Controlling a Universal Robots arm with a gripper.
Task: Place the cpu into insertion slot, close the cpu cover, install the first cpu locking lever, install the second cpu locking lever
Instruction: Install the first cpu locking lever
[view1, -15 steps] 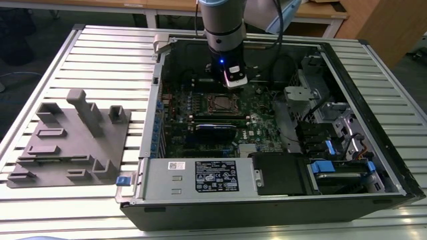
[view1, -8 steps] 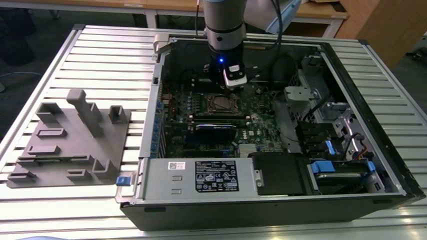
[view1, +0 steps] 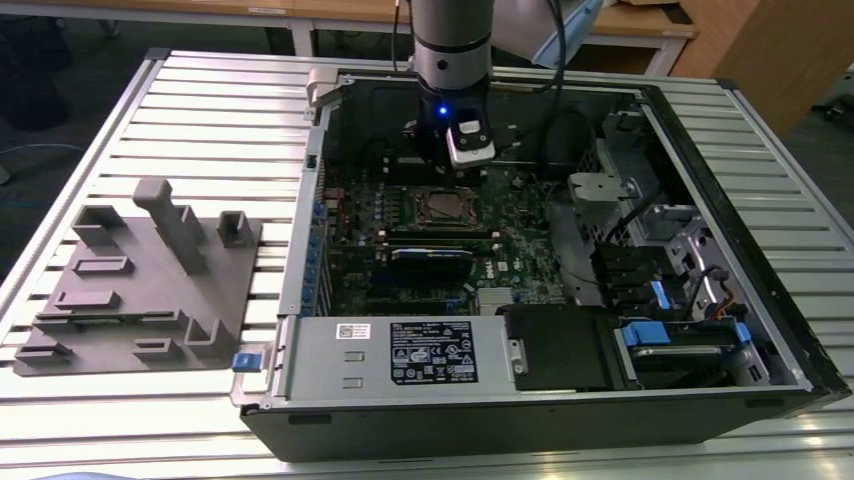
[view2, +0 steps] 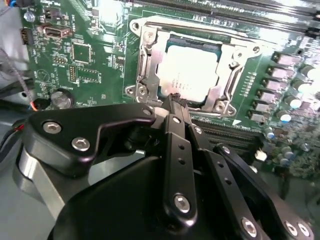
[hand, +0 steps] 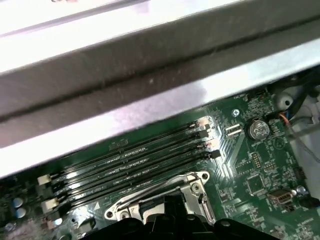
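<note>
Cpu (view2: 192, 67) in insertion slot (view2: 145, 70) (cover (view2: 235, 65) down), claw (view2: 176, 106) beside.

Round light grey arm (view1: 451, 40) with a black band, black cables alongside. Small blue light (view1: 442, 111) shining on the black wrist part. Silver-white box-shaped camera (view1: 469, 143) fixed near the wrist. Black gripper (view2: 175, 102) made of flat metal links with rounded ends, joined by shiny silver screws (view2: 81, 144). Matte black housing below the links, with a silver-grey ring (view2: 30, 172) at one side.
</note>
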